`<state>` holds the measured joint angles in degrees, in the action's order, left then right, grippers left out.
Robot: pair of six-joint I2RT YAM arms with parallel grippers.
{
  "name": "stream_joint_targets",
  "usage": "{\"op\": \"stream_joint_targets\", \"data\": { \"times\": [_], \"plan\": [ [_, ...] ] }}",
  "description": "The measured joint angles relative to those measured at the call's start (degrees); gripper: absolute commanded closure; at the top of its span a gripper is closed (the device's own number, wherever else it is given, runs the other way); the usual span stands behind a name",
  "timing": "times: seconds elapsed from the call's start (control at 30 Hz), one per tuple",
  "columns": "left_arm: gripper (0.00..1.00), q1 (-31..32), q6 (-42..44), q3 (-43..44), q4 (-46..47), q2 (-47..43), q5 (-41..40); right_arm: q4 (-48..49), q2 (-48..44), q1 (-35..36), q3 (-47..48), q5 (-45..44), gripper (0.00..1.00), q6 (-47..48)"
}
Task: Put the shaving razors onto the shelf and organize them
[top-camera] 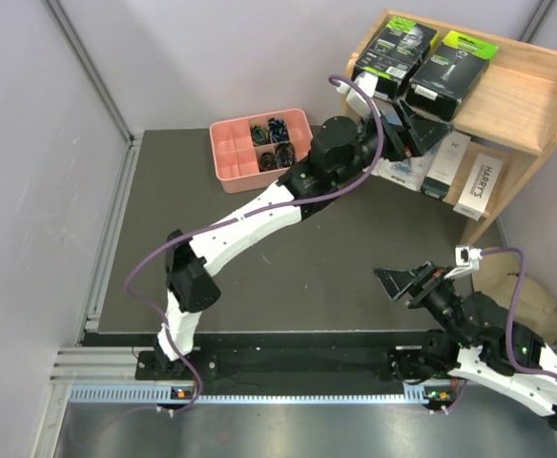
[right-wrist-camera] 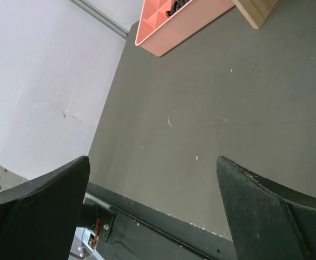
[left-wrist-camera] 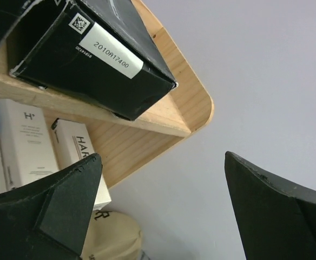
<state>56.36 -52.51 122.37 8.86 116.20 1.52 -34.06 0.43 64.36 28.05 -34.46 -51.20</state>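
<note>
The wooden shelf [top-camera: 531, 95] stands at the far right. Two black boxes with lime-green ends [top-camera: 393, 48] [top-camera: 450, 72] lie side by side on its top tier. Two slim white boxes [top-camera: 447, 160] [top-camera: 479, 184] lie on the lower tier, next to a clear blister pack [top-camera: 402, 174] partly hidden by my left arm. My left gripper [top-camera: 420, 134] is open and empty at the shelf's front, between the tiers. Its wrist view shows a black box [left-wrist-camera: 93, 59], the shelf edge [left-wrist-camera: 169, 116] and the white boxes [left-wrist-camera: 25, 143]. My right gripper [top-camera: 402, 283] is open and empty, well above the mat.
A pink divided tray [top-camera: 236, 153] of small dark items sits at the back of the dark mat; it also shows in the right wrist view [right-wrist-camera: 174, 24]. A beige rounded object [top-camera: 531, 296] lies at the right below the shelf. Grey walls enclose the area.
</note>
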Motion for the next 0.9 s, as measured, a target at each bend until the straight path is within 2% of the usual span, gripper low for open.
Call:
{"op": "stream_joint_targets", "data": {
  "times": [0.2, 0.47, 0.7, 0.9],
  "plan": [
    [0.01, 0.07, 7.93, -11.58, -5.09, -10.27, 0.57, -0.63, 0.00, 0.00, 0.22, 0.00, 0.01, 0.02],
    [0.01, -1.16, 20.52, -25.16, -18.71, -28.59, -3.89, -1.55, 0.00, 0.00, 0.24, 0.02, 0.01, 0.00],
    [0.01, -12.48, 20.79, -45.57, -24.46, -40.92, 0.37, -2.51, 1.92, 0.00, 1.14, 0.13, 0.01, -0.09],
    [0.01, -21.18, 18.86, -62.95, -28.83, -42.77, 7.76, -1.44, 17.16, 0.00, 5.49, 2.12, 0.01, 0.70]
  ]
}}
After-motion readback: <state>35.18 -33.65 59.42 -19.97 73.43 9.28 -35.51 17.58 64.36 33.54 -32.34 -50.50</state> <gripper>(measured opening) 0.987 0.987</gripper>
